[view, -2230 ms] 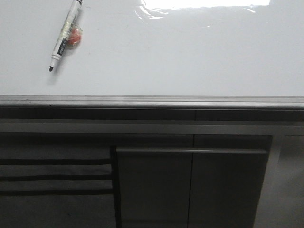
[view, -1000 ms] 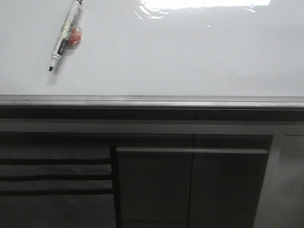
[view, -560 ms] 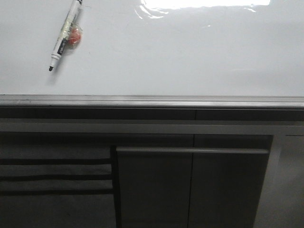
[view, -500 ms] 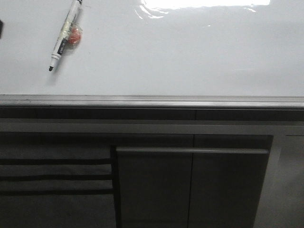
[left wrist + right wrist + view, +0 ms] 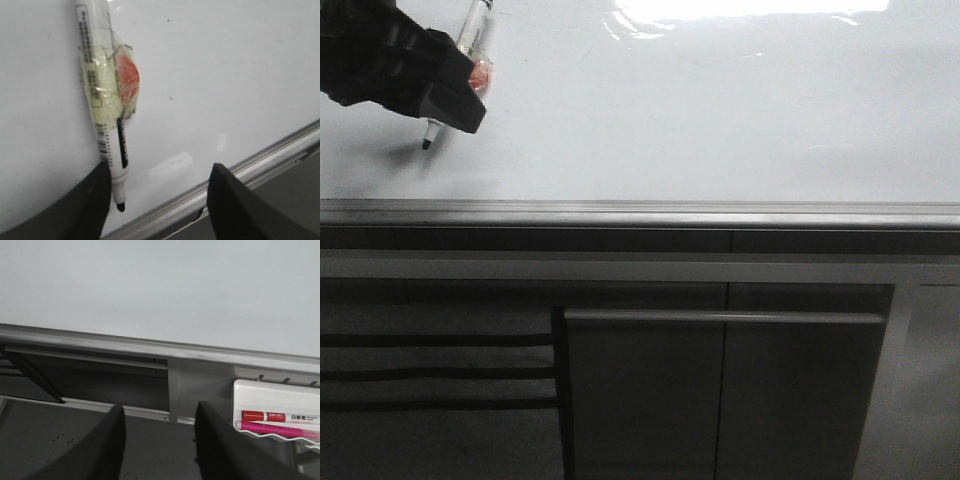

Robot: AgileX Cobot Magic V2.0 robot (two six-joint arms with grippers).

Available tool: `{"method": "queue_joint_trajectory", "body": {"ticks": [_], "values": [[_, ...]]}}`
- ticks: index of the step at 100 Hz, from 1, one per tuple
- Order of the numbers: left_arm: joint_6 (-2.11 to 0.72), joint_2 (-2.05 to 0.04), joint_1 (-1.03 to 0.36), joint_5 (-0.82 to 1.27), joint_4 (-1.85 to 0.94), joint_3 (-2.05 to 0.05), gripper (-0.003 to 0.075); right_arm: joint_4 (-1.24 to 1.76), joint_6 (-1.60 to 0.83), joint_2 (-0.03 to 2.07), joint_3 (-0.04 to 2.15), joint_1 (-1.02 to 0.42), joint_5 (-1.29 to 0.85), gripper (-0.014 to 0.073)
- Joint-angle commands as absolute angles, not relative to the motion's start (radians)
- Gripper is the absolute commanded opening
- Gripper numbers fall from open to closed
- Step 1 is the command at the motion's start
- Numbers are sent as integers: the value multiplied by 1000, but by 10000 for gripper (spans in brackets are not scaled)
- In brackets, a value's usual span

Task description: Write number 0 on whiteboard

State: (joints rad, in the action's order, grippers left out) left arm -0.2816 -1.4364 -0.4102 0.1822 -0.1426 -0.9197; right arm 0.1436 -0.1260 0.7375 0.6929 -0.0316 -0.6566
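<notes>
The whiteboard (image 5: 720, 120) is glossy white with a grey metal edge strip (image 5: 640, 212). No number 0 shows on it. A white marker (image 5: 475, 25), uncapped with a black tip (image 5: 426, 145), lies on the board at the far left. It is wrapped in clear tape holding an orange-red piece (image 5: 127, 75). My left gripper (image 5: 450, 100) hangs over the marker's middle. In the left wrist view it (image 5: 160, 170) is open, with the marker (image 5: 102, 100) close against one finger. My right gripper (image 5: 159, 410) is open and empty, below the board's edge (image 5: 150, 347).
Dark grey cabinet panels (image 5: 720, 400) lie below the board's edge. A white tray (image 5: 277, 417) with a red marker and a pink marker sits under the edge strip, beside my right gripper.
My left gripper has come into the front view from the left and now covers the marker's middle. The marker has not moved.
</notes>
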Motion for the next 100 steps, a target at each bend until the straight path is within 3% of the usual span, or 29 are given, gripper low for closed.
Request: {"method": "queue_joint_trajectory", "body": {"ticks": [1, 53, 79, 100], "values": [[-279, -1435, -385, 114, -133, -973, 384, 148, -138, 739, 722, -30, -586, 291], [-274, -1516, -354, 116, -121, -1041, 377, 148, -138, 739, 722, -30, -586, 291], [-274, -1524, -354, 131, -100, -1041, 111, 148, -138, 739, 722, -30, -586, 291], [-274, -1462, -354, 217, -66, -1041, -20, 173, -171, 739, 723, -30, -611, 291]]}}
